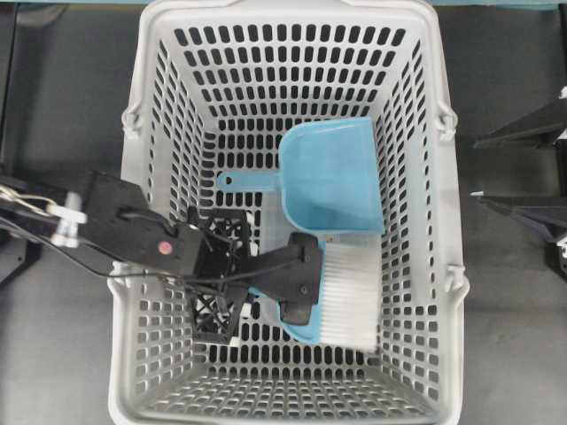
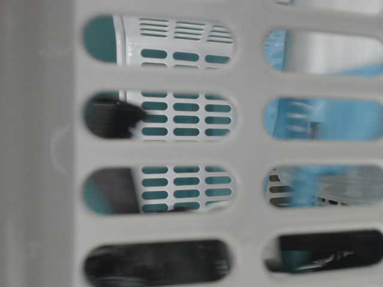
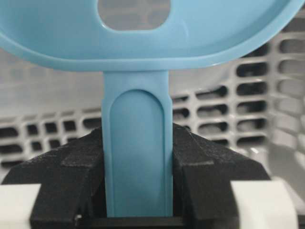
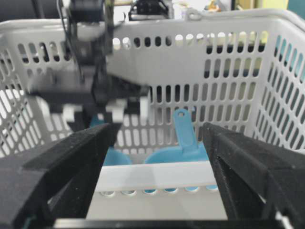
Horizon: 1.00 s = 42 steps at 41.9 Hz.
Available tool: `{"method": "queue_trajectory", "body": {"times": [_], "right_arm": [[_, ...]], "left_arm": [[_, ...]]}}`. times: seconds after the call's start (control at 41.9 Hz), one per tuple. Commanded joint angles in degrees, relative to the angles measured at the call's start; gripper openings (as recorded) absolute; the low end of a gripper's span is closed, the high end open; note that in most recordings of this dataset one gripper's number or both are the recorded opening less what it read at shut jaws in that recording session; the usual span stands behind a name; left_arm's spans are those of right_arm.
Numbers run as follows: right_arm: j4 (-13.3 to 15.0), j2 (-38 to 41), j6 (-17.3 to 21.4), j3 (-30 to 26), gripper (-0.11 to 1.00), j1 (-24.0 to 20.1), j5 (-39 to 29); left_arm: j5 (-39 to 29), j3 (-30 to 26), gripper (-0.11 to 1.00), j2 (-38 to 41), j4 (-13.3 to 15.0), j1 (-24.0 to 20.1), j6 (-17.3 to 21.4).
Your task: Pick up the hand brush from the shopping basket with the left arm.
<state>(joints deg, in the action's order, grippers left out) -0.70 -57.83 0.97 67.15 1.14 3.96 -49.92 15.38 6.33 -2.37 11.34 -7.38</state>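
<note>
Shopping basket (image 1: 133,292): light-grey, slotted walls and floor, standing on the dark desk (image 1: 62,88); every other place here is given relative to it.
Hand brush (image 1: 341,301): inside the basket, toward its near right part in the overhead view; white bristle block on the basket's right side, light-blue body partly under the black fingers.
Brush handle (image 3: 137,152): thin, light-blue, running up between the two black pads in the left wrist view, widening above into the brush body with an oval hole.
Left tool (image 1: 297,276): reaches in over the basket's left wall; its pads (image 3: 209,167) are closed against both sides of the brush handle, gripping it.
Left arm (image 1: 133,232): black, with a small red dot and cables, crossing the basket's left rim.
Dustpan (image 1: 332,177): light-blue scoop in the middle of the basket, just beyond the brush, its handle pointing to the basket's left wall.
Right tool (image 4: 157,181): outside the basket, facing its wall, jaws spread wide with nothing between them.
Table-level view: only the basket's slots, with blurred blue and black shapes behind.
</note>
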Motion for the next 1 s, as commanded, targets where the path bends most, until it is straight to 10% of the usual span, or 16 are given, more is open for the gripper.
{"method": "queue_trajectory", "body": {"times": [0.0, 0.453, 0.978], "right_arm": [[-0.18, 0.35, 0.09, -0.44, 0.74, 0.09, 0.35], [-0.18, -0.18, 0.09, -0.44, 0.74, 0.18, 0.44], [-0.18, -0.53, 0.09, -0.44, 0.74, 0.09, 0.53]], "left_arm": [[-5.54, -5.19, 0.23, -4.13, -0.18, 0.09, -0.35], [-33.4, -29.88, 0.23, -5.45, -0.26, -1.05, -4.66], [-32.43, -29.88, 0.23, -5.1, -0.26, -0.97, -4.66]]}}
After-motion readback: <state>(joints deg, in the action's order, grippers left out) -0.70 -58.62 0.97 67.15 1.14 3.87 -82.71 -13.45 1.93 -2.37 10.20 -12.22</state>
